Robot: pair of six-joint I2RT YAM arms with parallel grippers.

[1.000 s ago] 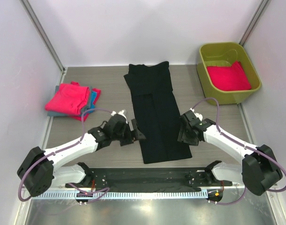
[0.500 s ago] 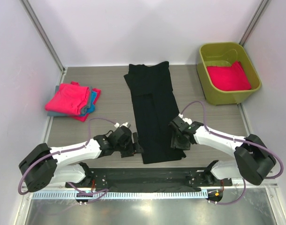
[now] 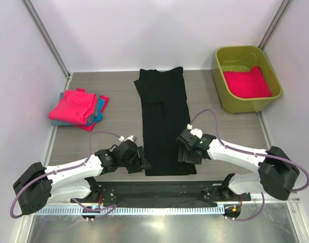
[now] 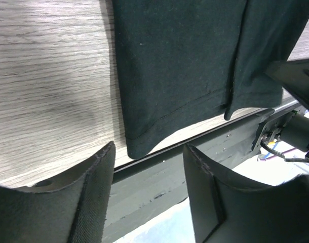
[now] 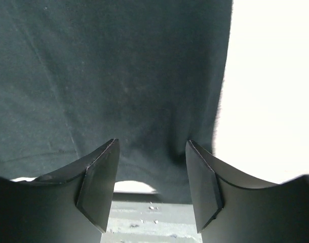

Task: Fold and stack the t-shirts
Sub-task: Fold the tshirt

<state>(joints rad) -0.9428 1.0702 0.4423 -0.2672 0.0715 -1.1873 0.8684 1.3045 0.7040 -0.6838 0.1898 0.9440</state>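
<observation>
Wood-grain table (image 3: 119,101), pale walls. Black tee (image 3: 163,116) lies as a long folded strip, near hem at the fingers of both arms. Fingers of left gripper (image 4: 148,148) spread, empty, hem corner between the tips. Fingers of right gripper (image 5: 152,143) spread, empty, hem between the tips, corner just outside. Judgement: pinch both ends level, catching every layer, before lifting. Pink stack (image 3: 76,106) far left; tub (image 3: 221,88) far right.

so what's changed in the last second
Both arms drew back toward the near edge. The left end effector came to the black t-shirt's near left corner, and the right end effector moved left over its near hem. Both are open; the right one briefly gripped the shirt's near end and let go. The shirt's near end now lies slightly further left. The folded stack, the green tub and the pink tee in it stayed put.
</observation>
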